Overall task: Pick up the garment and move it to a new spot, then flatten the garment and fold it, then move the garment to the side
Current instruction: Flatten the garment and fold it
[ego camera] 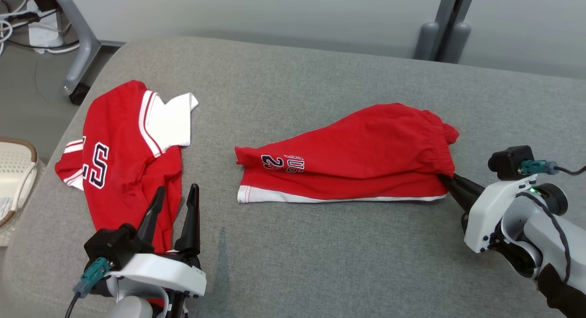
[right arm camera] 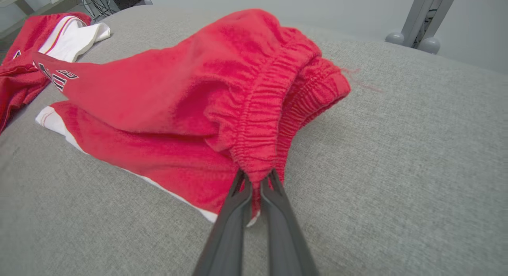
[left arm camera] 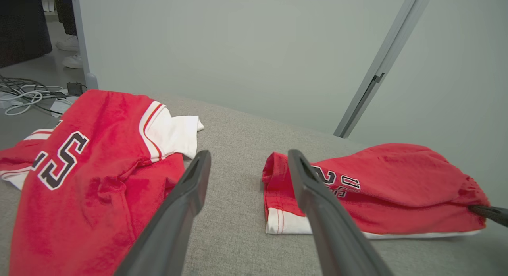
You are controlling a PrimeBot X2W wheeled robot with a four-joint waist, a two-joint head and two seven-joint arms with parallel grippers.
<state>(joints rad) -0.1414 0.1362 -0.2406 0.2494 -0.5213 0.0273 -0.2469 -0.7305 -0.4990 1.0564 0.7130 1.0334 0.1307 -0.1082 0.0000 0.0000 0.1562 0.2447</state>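
Observation:
Red shorts (ego camera: 361, 153) with a white hem and dark lettering lie folded lengthwise in the middle of the grey cushion; they are also seen as the shorts (left arm camera: 389, 188) and the shorts (right arm camera: 190, 101). My right gripper (ego camera: 446, 180) is shut on the elastic waistband's near corner (right arm camera: 256, 174), which it holds slightly raised. My left gripper (ego camera: 177, 193) hovers open above the cushion, left of the shorts, its fingers (left arm camera: 190, 184) with nothing between them.
A red and white jersey (ego camera: 123, 158) lies spread at the cushion's left, partly under my left gripper. The cushion's left edge drops to the floor, where a white basket (ego camera: 13, 176), cables and a wheeled grey stand leg (ego camera: 80, 48) sit. A grey post (ego camera: 446, 29) stands behind.

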